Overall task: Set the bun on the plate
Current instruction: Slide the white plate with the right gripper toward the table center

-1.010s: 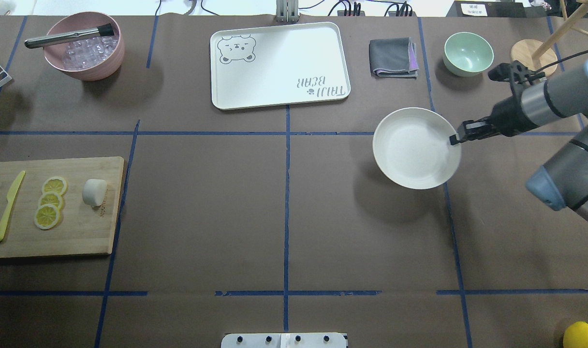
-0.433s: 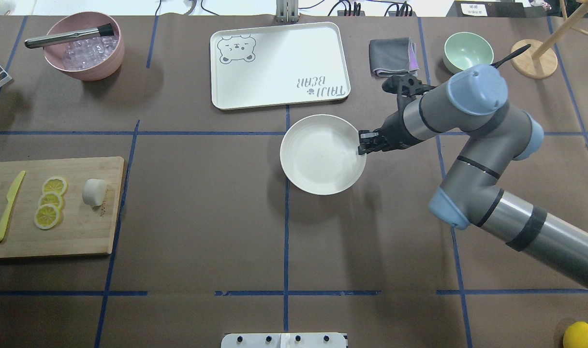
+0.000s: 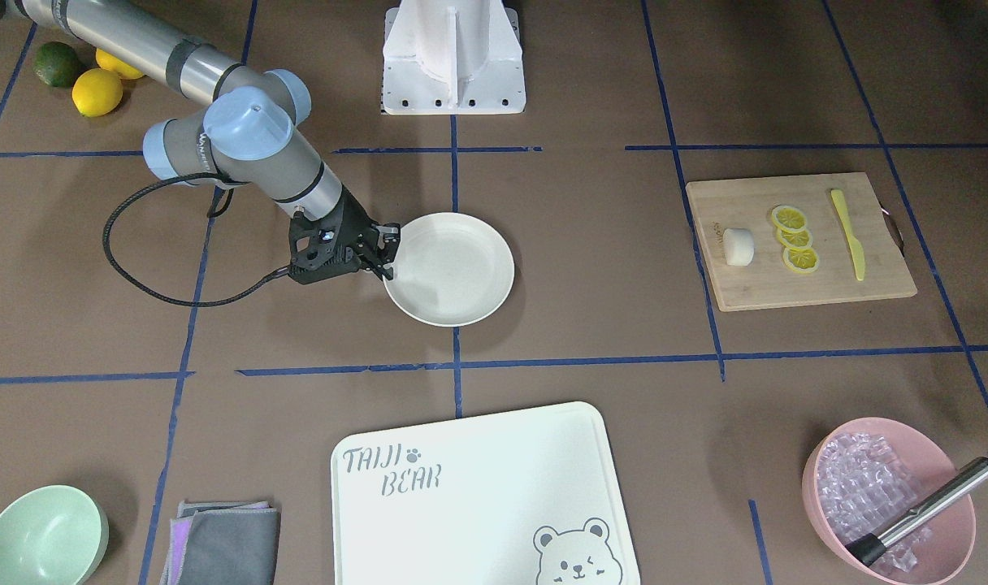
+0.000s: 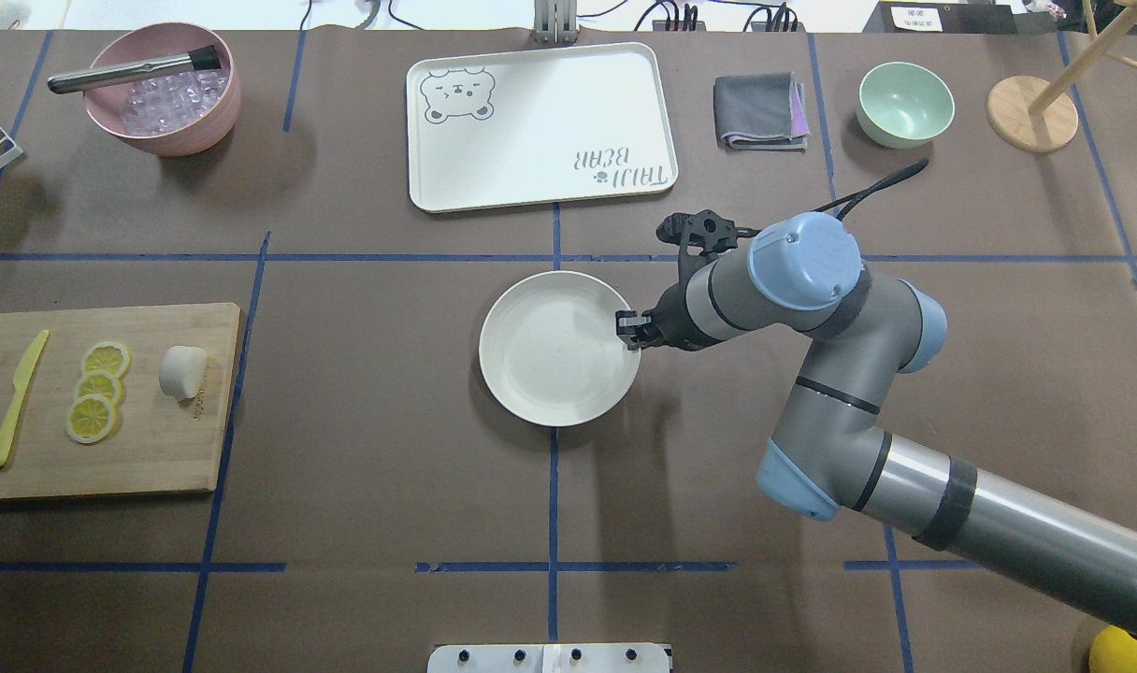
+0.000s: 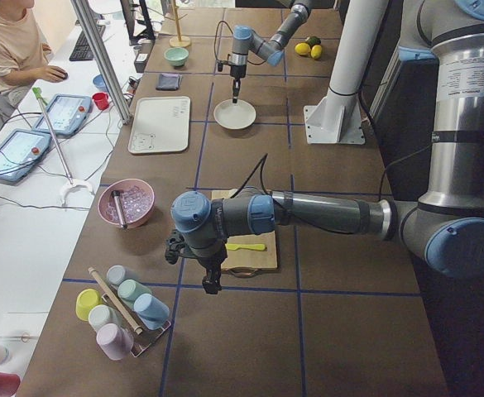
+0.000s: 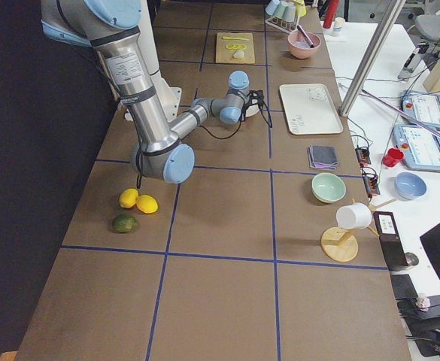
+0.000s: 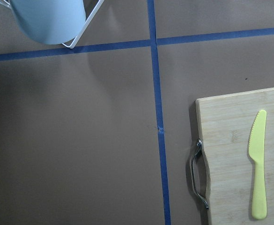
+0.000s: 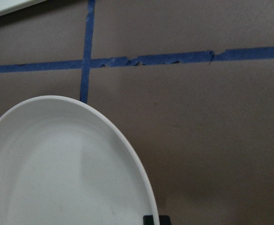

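Note:
The white bun lies on its side on the wooden cutting board at the table's left, beside the lemon slices. The round cream plate is at the table's centre. My right gripper is shut on the plate's right rim. My left gripper hangs high off the board's outer end, far from the bun. It shows only in the exterior left view, so I cannot tell its state. Its wrist view shows the board's handle.
A bear-print tray, a grey cloth, a mint-green bowl and a wooden stand line the far side. A pink bowl of ice is far left. A yellow knife lies on the board. Lemons sit near the right arm.
My right arm has carried the plate from the right part of the table leftward and nearer the robot, to the centre. The bun and board have not moved.

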